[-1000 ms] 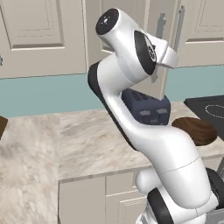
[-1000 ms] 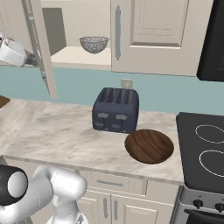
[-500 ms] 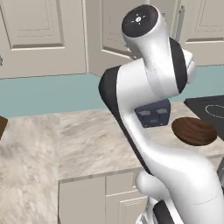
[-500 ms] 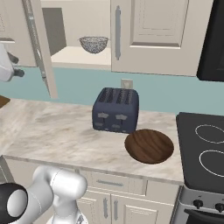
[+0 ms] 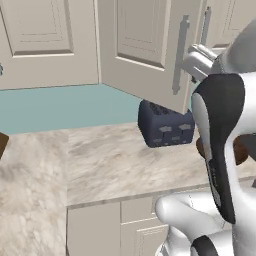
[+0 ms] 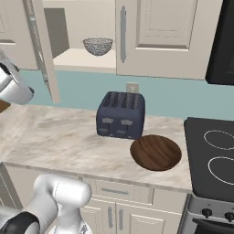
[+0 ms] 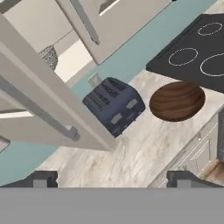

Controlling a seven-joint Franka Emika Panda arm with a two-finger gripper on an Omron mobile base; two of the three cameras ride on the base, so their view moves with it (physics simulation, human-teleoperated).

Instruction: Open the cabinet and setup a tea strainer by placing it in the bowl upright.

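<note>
1. With its left door (image 6: 43, 50) swung out over the counter (image 6: 59, 141), the cabinet (image 6: 91, 32) stands open; its right door (image 6: 157, 36) is closed, with a grey bar handle (image 6: 123, 34) near its left edge.
2. Strainer (image 6: 98, 46): on the cabinet shelf (image 6: 77, 60), toward the rear, rim up, just left of the closed door. In the hand view it shows as a mesh patch (image 7: 49, 57) partly hidden behind the open door.
3. Bowl (image 6: 156, 152): dark wood, empty, near the counter's front edge, close to the stove (image 6: 212, 160) at the counter's right end.
4. Toaster (image 6: 120, 114): dark blue, against the back wall, just behind and left of the bowl; whether the two touch cannot be told.
5. Jaws: spread wide, nothing between them. In the hand view the gripper (image 7: 111, 179) looks down on the toaster and bowl past the open door, with one fingertip (image 7: 40, 179) at each lower side.
6. Arm: in the left base view the hand (image 5: 202, 62) lies beside the open door's handle (image 5: 178, 55); contact cannot be judged.
</note>
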